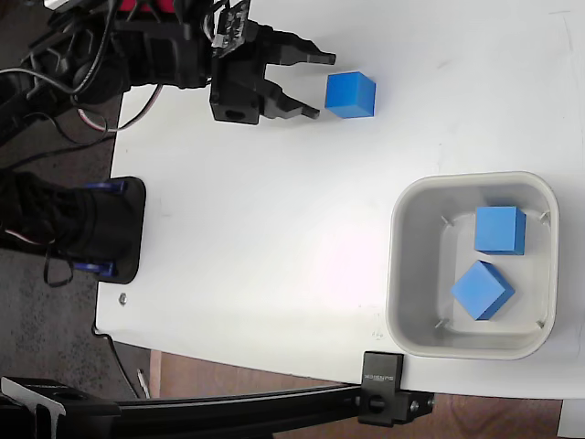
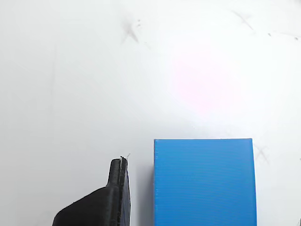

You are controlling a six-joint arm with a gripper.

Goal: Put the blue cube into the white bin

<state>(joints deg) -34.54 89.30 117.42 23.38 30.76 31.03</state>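
Note:
A blue cube point(image 1: 350, 95) rests on the white table near the top of the fixed view. My gripper point(image 1: 324, 86) is open just left of it, its two black fingertips reaching toward the cube's left face without closing on it. In the wrist view the cube point(image 2: 204, 183) fills the lower right, and one black finger point(image 2: 117, 195) stands just left of it; the other finger is out of frame. The white bin point(image 1: 402, 274) sits at the right of the fixed view, apart from the gripper, with two more blue cubes point(image 1: 500, 229) point(image 1: 482, 290) inside.
A black arm base point(image 1: 105, 229) and cables lie off the table's left edge. A black clamp on a bar point(image 1: 382, 401) stands at the bottom edge below the bin. White tabletop point(image 1: 274, 229) stretches between the gripper and the bin.

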